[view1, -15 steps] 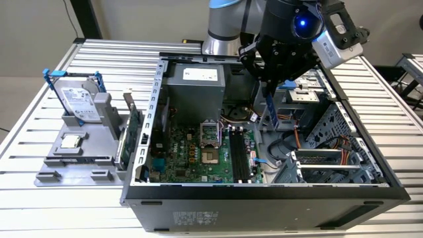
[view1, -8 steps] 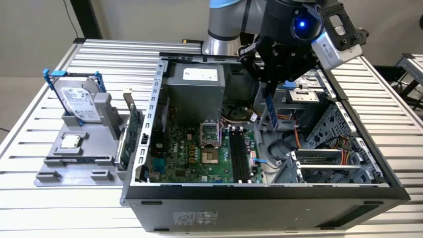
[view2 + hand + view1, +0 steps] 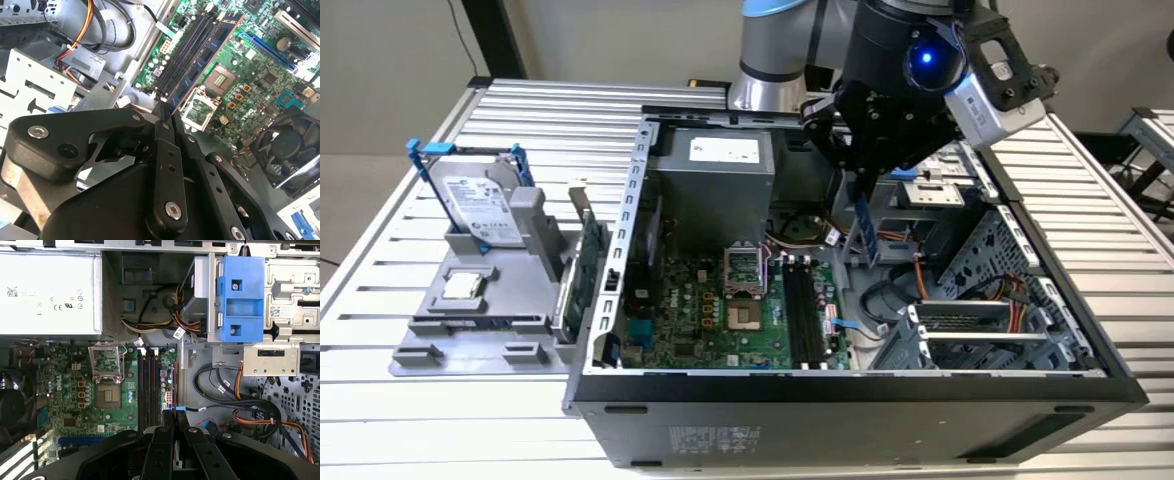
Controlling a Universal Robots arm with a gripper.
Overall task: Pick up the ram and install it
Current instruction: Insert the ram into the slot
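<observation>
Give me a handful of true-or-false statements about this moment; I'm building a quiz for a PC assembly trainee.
1. The tool is shut on the ram. True.
2. The ram is seated in a motherboard slot. False: it hangs above the open case, clear of the slots.
3. The hard drive stands in a grey holder outside the case. True.
4. The processor socket has a cooler mounted on it. False: the socket is bare.
5. The ram hangs edge-down from the tool. True.
</observation>
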